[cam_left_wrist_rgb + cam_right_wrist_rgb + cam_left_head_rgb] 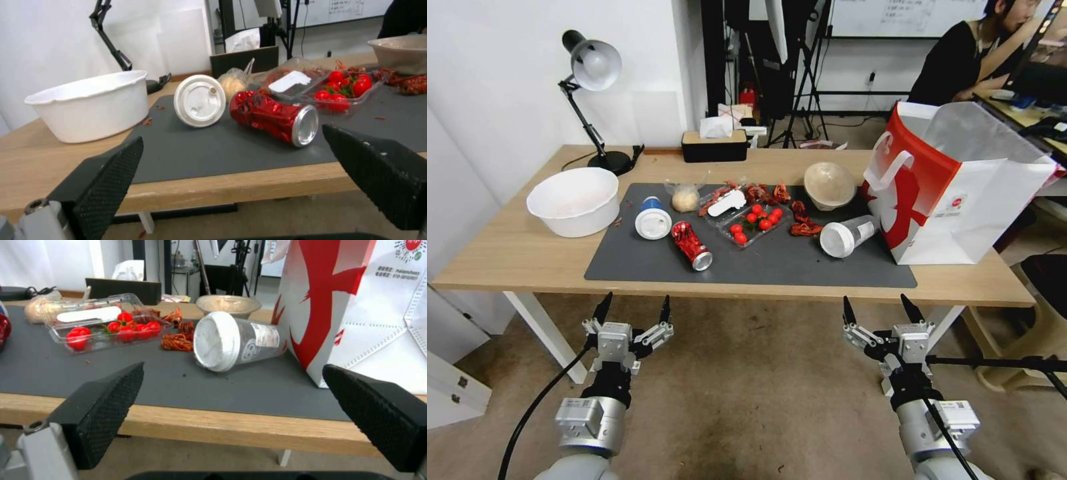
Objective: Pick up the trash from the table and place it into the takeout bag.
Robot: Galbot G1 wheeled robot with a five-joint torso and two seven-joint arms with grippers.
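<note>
- Below the near tabletop [514,257] edge: left pincer [632,313] and right pincer [879,310], both spread wide, empty, held short of the mat [627,260], probably ready to reach in.
- Straight ahead of the left pincer: red can [691,245] on its side, open end toward the edge, so easy to roll; blue cup [652,218] and bagged bun [685,198] just behind.
- Ahead of the right pincer: clear cup [847,235] tipped over, lid outward, just beside the bag [954,193].
- Further back: beige bowl [830,185], right side up near the bag.
- At the right end: bag upright, mouth open, ready for drops.
</note>
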